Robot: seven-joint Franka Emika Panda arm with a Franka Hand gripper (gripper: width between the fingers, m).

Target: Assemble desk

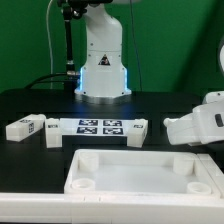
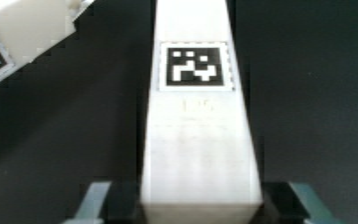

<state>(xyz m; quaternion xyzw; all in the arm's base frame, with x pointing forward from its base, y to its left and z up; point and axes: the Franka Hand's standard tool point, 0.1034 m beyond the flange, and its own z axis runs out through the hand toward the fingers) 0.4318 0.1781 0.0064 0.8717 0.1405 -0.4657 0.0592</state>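
The white rimmed tabletop (image 1: 140, 170) lies at the front of the black table. In the wrist view a long white square-section leg (image 2: 201, 120) with a black-and-white tag runs between my fingers. My gripper (image 2: 197, 203) is partly closed and grips this leg's near end. Another tagged white part (image 2: 16, 40) lies beside the leg. In the exterior view my white hand (image 1: 195, 125) is low at the exterior view's right, and its fingertips are hidden. A further leg (image 1: 25, 127) lies at the exterior view's left.
The marker board (image 1: 98, 126) lies flat in the middle of the table, with short white blocks at its two ends (image 1: 53, 136) (image 1: 138, 131). The robot base (image 1: 103, 70) stands behind it. A green backdrop closes the rear.
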